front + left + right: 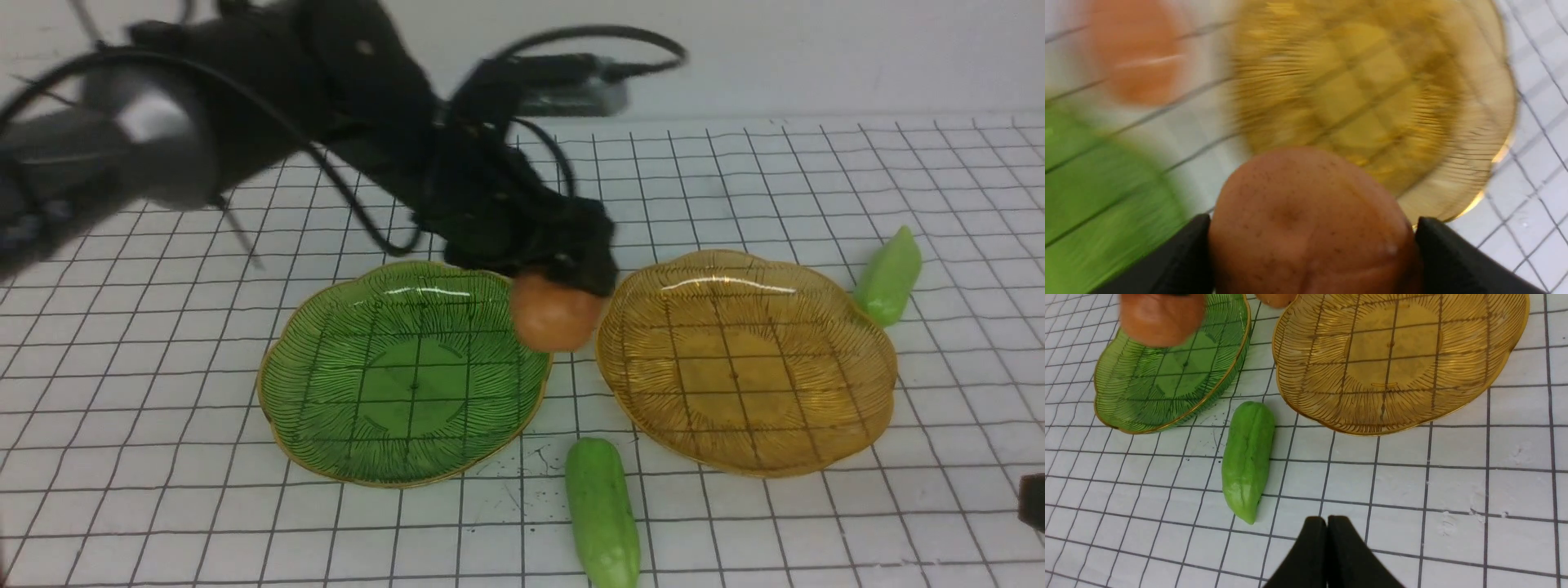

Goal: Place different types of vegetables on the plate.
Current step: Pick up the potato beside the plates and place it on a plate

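The left pincer (1314, 261) clamps an orange-brown potato (553, 317), with a green plate (326, 408) and an amber plate (849, 425) below. The right pincer (1327, 539) is pressed together, a cucumber (1247, 461) near its tips.

We gripped a speckled potato (1306, 220) between the left gripper's (1314, 245) black fingers (1453, 261); beyond lay a blurred amber plate (1474, 122), another potato (1135, 53) and a green plate (1094, 196).

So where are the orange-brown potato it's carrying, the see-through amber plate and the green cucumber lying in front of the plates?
Carried glossy orange-brown egg-shaped potato (553, 314), front view, its rounded middle.
Amber ribbed glass plate (744, 367), front view, its bare centre.
Light green elongated cucumber (602, 510), front view, middle of its body.
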You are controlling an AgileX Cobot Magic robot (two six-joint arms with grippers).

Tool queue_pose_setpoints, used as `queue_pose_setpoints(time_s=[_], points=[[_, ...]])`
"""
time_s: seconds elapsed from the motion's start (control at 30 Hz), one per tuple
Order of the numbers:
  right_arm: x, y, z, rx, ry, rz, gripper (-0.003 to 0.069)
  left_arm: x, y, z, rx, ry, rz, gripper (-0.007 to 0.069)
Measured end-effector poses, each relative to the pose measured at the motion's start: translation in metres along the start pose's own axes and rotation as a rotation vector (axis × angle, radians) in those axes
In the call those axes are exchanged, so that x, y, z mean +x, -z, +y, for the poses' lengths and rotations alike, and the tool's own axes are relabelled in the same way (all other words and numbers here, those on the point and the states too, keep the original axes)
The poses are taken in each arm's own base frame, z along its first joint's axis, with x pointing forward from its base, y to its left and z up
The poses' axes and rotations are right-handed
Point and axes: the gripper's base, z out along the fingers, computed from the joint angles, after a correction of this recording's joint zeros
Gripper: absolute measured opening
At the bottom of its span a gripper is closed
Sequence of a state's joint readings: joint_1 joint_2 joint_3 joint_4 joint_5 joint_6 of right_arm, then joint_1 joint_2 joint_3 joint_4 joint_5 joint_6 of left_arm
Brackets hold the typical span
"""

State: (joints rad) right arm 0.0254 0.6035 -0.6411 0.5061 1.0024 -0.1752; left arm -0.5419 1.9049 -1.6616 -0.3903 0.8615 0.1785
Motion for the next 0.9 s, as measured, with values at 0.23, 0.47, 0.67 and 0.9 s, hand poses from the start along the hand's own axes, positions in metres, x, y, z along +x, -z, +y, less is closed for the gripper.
queue_pose_setpoints(time_s=[0.23, 0.47, 0.67, 0.9], points=[[0.001, 0.000, 0.000, -0.003, 0.006, 0.013, -0.0014, -0.009, -0.079, -0.036, 0.008, -0.132, 0.084, 0.0545], [0.002, 0.000, 0.000, -0.005, 0.019, 0.023, -0.0014, -0.007, -0.115, -0.038, -0.001, -0.107, 0.246, 0.0609], [0.002, 0.000, 0.000, -0.005, 0.039, 0.026, -0.0014, -0.027, -0.096, -0.027, -0.048, -0.114, 0.203, 0.0679], [0.003, 0.000, 0.000, 0.002, 0.048, 0.033, -0.0014, -0.066, -0.051, 0.018, -0.171, 0.022, 0.026, 0.0578]])
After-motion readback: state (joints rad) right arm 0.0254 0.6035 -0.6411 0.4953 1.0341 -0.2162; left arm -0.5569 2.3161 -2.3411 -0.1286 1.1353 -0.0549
